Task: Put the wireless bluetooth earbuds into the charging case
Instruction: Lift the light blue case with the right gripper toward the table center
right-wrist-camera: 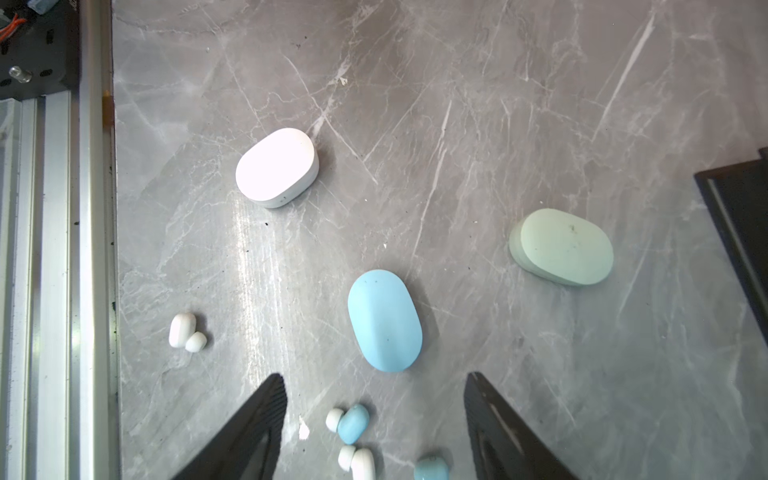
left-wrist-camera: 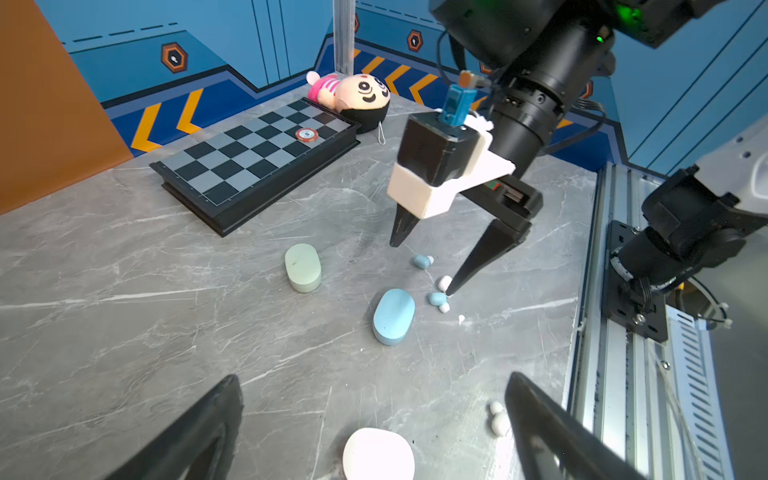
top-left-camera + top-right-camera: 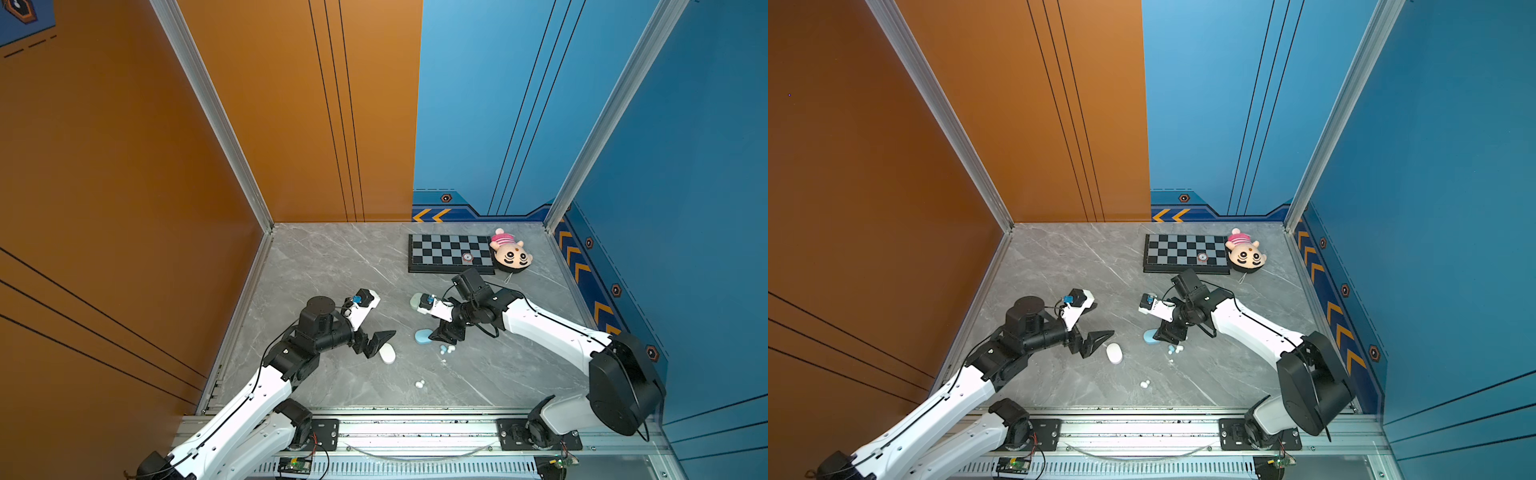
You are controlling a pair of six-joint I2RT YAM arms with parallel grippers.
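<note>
Nearest my side, just past the front rail (image 3: 415, 419), a lone white earbud (image 1: 181, 330) lies on the grey table (image 3: 332, 270), a small bean with a smaller white knob touching it, well apart from every case. Next back sits the white case (image 3: 387, 353), lid down, so I cannot tell what is inside. My left gripper (image 2: 372, 376) hangs above it with its jaws spread wide and nothing between them. A bit further in and to the right, more buds lie loose on the table: two blue earbuds (image 1: 352, 424) and a second white earbud (image 2: 444, 282), close together, none of them in a case. My right gripper (image 1: 374, 376) is down over this cluster, its jaws apart and straddling the buds; one fingertip (image 2: 461, 278) stands just beside the second white earbud and a blue one, but I see nothing pinched. The blue case (image 1: 384, 326) lies just beyond the cluster, closed, contents hidden from me. Further back is the green case (image 1: 563, 246), closed as well, partly covered by the right wrist camera (image 3: 428, 301) in a top view. At the far end a chessboard (image 3: 451, 253) lies flat with a single round chip (image 3: 468, 257) on one of its squares, and a plush doll (image 3: 510, 253) lies against the board's right end, near the back corner
</note>
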